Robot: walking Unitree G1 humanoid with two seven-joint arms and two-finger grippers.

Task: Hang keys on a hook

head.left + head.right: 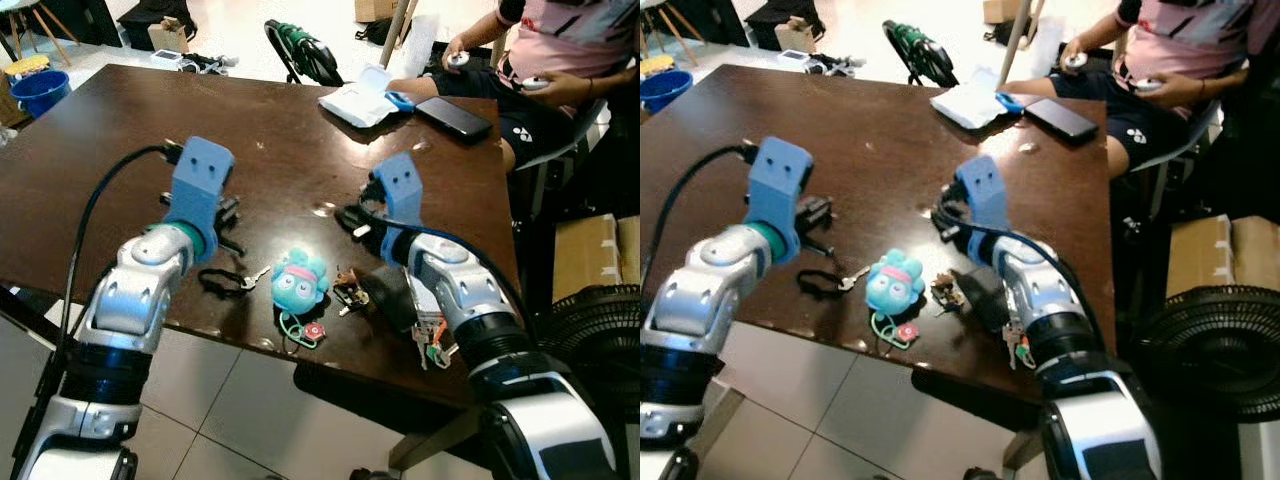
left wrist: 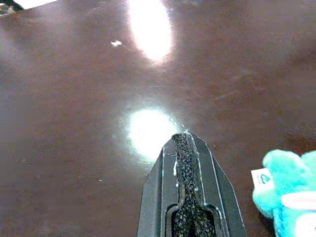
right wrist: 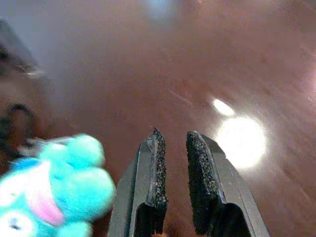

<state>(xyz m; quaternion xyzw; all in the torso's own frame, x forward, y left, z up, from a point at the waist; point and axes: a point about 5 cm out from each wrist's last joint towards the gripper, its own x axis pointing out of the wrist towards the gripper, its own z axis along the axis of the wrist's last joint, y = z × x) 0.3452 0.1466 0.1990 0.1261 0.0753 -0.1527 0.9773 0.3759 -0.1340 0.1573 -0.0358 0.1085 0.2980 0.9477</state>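
Keys (image 1: pixel 236 283) with teal plush charm (image 1: pixel 299 281) lie on table (image 1: pixel 120 150); left gripper (image 2: pixel 186 148) closed and empty, right gripper (image 3: pixel 174 148) slightly parted, empty.

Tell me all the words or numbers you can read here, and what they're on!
No text here can be read.
White tag on the turquoise plush toy: some print, too blurred to read.
White mark on the seated person's dark shorts: looks like a logo, too small to read.
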